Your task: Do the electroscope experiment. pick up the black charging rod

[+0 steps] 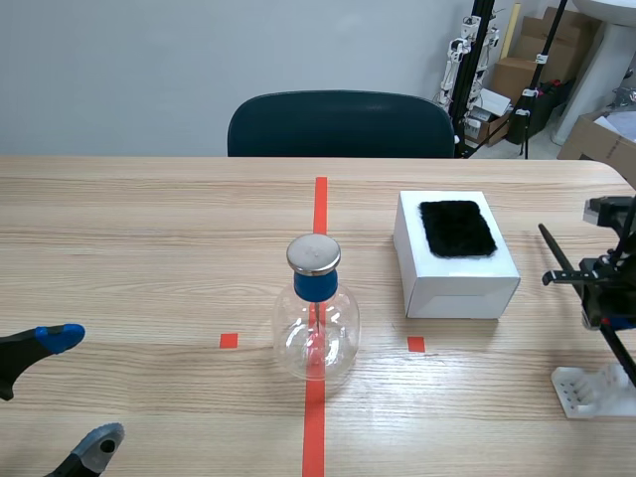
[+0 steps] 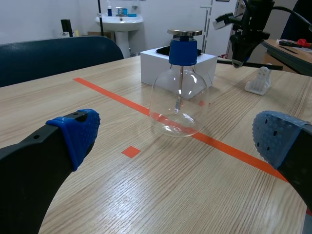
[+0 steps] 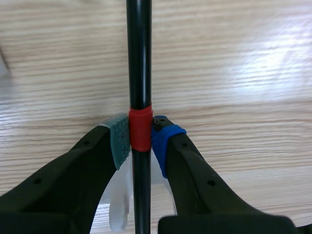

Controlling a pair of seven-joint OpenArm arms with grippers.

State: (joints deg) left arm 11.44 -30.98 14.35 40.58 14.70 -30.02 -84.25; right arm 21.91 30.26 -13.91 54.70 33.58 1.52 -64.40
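The black charging rod (image 3: 139, 58), thin with a red band, is pinched at that band between the pads of my right gripper (image 3: 140, 141), which is shut on it. In the scene view the rod (image 1: 558, 250) slants over the table's right edge, held by the right gripper (image 1: 606, 298) above a white stand (image 1: 594, 391). The stand (image 3: 117, 204) shows just beneath the fingers. My left gripper (image 1: 79, 393) rests open at the near left with nothing in it. In the left wrist view the left gripper (image 2: 175, 139) faces the glass flask.
The electroscope, a glass flask (image 1: 316, 333) with a blue collar and metal cap, stands on the red centre line. Right of it sits a white box (image 1: 457, 278) topped with a black fur pad (image 1: 457, 229). A dark chair (image 1: 343, 124) stands behind the table.
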